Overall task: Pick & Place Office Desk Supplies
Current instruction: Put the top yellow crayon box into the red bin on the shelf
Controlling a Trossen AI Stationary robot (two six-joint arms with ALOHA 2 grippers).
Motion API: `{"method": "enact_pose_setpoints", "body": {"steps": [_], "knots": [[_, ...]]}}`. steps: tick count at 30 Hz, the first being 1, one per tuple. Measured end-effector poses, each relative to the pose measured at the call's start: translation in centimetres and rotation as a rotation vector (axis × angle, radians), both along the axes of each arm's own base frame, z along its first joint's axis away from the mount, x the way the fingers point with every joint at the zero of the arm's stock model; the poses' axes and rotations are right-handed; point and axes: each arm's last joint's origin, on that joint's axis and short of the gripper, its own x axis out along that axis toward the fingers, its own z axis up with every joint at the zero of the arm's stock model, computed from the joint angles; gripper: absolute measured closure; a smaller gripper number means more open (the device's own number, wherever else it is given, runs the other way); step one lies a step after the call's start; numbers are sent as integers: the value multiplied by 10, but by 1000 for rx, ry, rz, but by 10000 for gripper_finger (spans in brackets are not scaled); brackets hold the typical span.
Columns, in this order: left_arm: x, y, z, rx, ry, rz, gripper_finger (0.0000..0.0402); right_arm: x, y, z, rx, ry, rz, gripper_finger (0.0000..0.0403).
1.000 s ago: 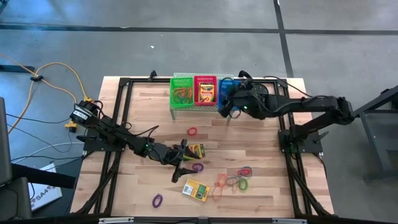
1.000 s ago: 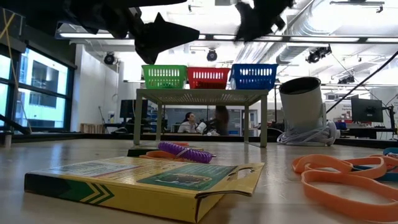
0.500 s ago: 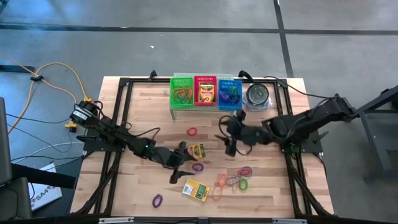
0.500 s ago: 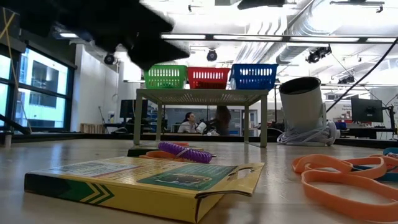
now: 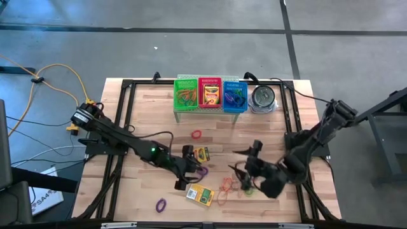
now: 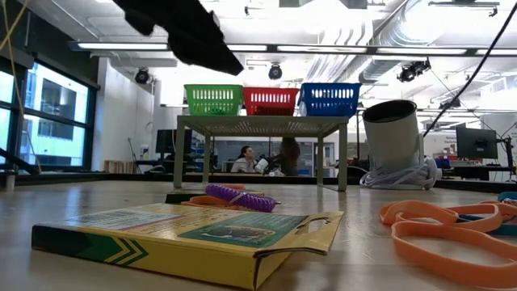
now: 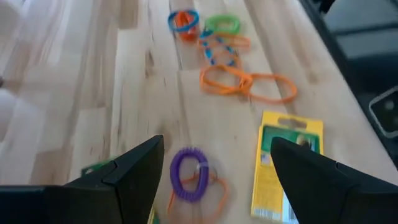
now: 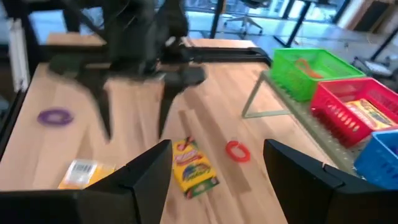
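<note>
Two yellow-and-green crayon boxes lie flat on the table, one (image 5: 201, 154) by my left gripper and one (image 5: 200, 194) nearer the near edge. My left gripper (image 5: 186, 172) is open and hovers over a purple band (image 7: 189, 182) that lies on an orange loop. My right gripper (image 5: 243, 166) is open above the heap of orange, green and blue bands (image 5: 241, 184). Its wrist view shows the crayon box (image 8: 191, 165), a red band (image 8: 236, 150) and my left gripper (image 8: 134, 68).
A green basket (image 5: 186, 95), a red basket (image 5: 210, 94) and a blue basket (image 5: 234, 95) stand on a small rack at the far edge, with a round tin (image 5: 262, 97) beside them. A lone purple band (image 5: 161, 205) lies near the near edge and a red band (image 5: 196, 134) mid-table.
My right gripper has left the blue basket, swung toward the near edge and come down over the heap of bands, now pointing toward the table's left. My left gripper has hardly shifted from its place by the crayon box. No object has moved.
</note>
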Motion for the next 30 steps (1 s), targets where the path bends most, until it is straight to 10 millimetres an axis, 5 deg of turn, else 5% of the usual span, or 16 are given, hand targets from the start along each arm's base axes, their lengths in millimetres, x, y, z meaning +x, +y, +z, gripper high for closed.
{"method": "enact_pose_setpoints", "body": {"steps": [7,14,30], "knots": [[5,4,10,112,-25,-66,112,-5,24,-18,-62,41,54,160],[12,10,15,-112,-46,25,112,-4,23,-20,-85,40,34,160],[30,32,21,-336,-130,135,112,-4,20,-23,-66,65,20,160]]}}
